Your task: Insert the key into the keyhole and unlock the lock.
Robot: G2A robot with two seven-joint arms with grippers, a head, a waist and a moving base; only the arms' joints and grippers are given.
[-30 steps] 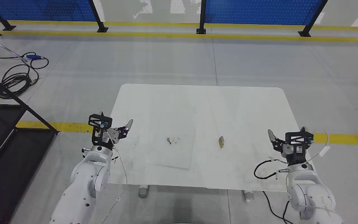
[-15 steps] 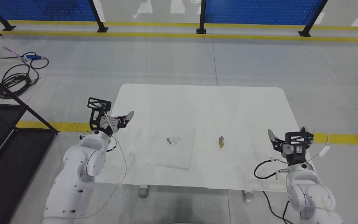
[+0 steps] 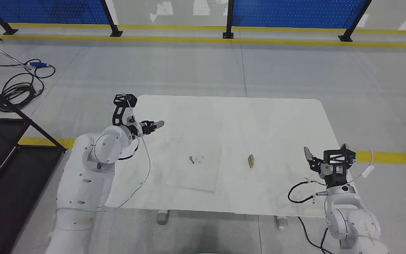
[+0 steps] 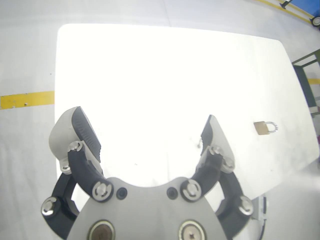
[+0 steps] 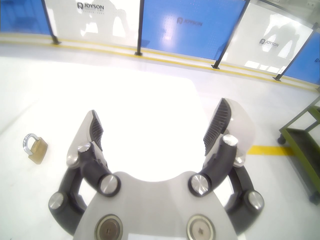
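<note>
White table [image 3: 273, 114] bears lock [image 3: 251, 160]; blue panels [image 3: 51, 11] behind.

I see my left arm [image 3: 101, 149] raised at the left side, elbow bent and forearm angled toward the far right. The left gripper [image 4: 143, 114] points right with its jaws spread wide and nothing between them. My right arm [image 3: 346, 219] sits low at the near right. The right gripper [image 5: 158, 106] faces the far side, jaws equally wide and empty.
</note>
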